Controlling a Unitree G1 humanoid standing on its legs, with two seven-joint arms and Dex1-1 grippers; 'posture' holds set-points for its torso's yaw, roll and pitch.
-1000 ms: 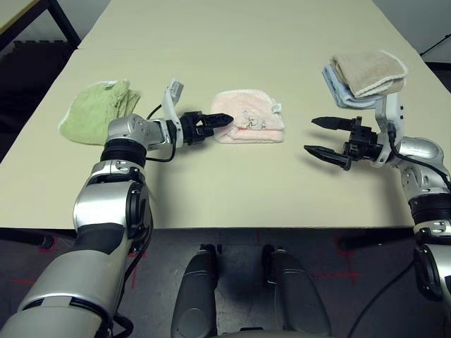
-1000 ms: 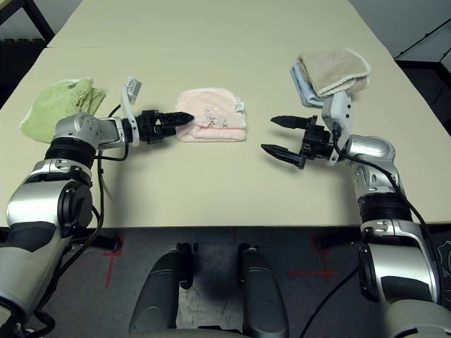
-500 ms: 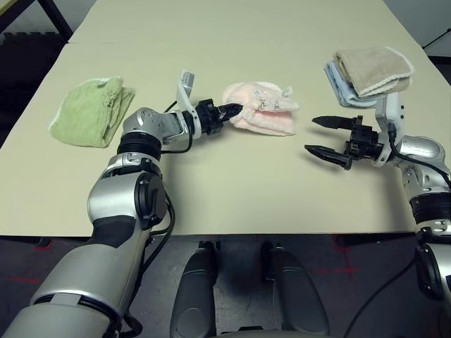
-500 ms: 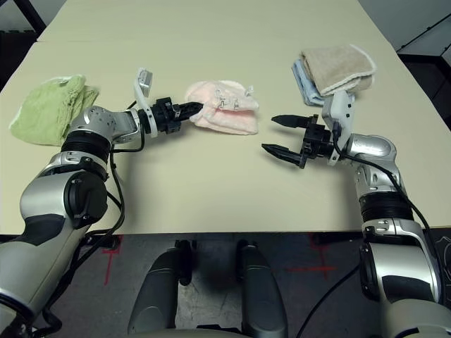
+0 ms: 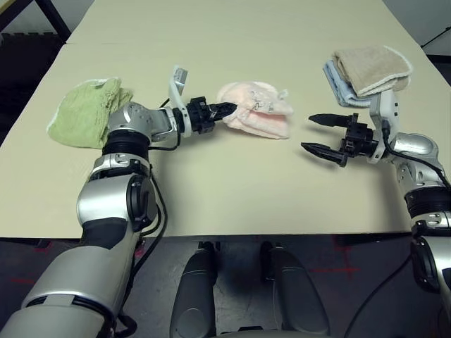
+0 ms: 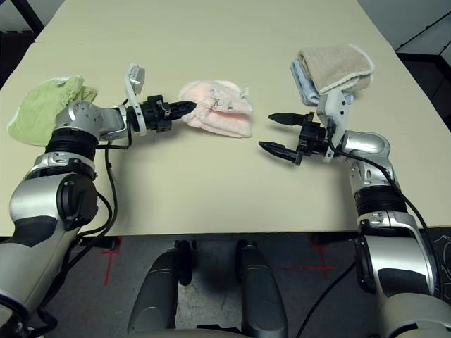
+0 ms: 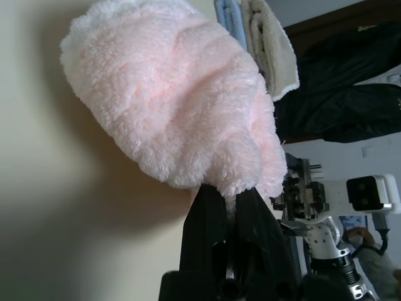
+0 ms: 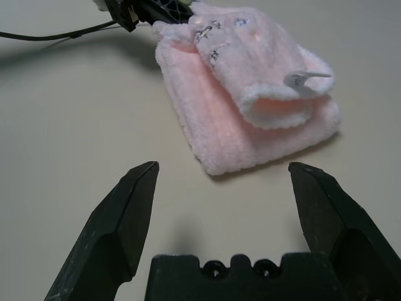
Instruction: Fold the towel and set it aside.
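Note:
The pale pink fluffy towel (image 5: 257,114) lies folded in the middle of the table, its left end lifted. My left gripper (image 5: 230,108) is shut on that left edge, and the left wrist view shows the pink towel (image 7: 169,106) pinched between the black fingers (image 7: 207,219). My right gripper (image 5: 316,134) stands open to the right of the towel, fingers pointing at it with a gap of bare table between. In the right wrist view the towel (image 8: 250,119) lies just beyond the spread fingertips (image 8: 141,179).
A light green towel (image 5: 88,113) lies crumpled at the table's left. A beige towel on a blue one (image 5: 366,74) is stacked at the right, just behind my right arm. The cream table (image 5: 232,190) reaches to the front edge near me.
My left gripper has shut on the towel's left edge and lifted it, crumpling the fold, then drawn it slightly left. The right gripper has stayed open and crept a little toward the towel.

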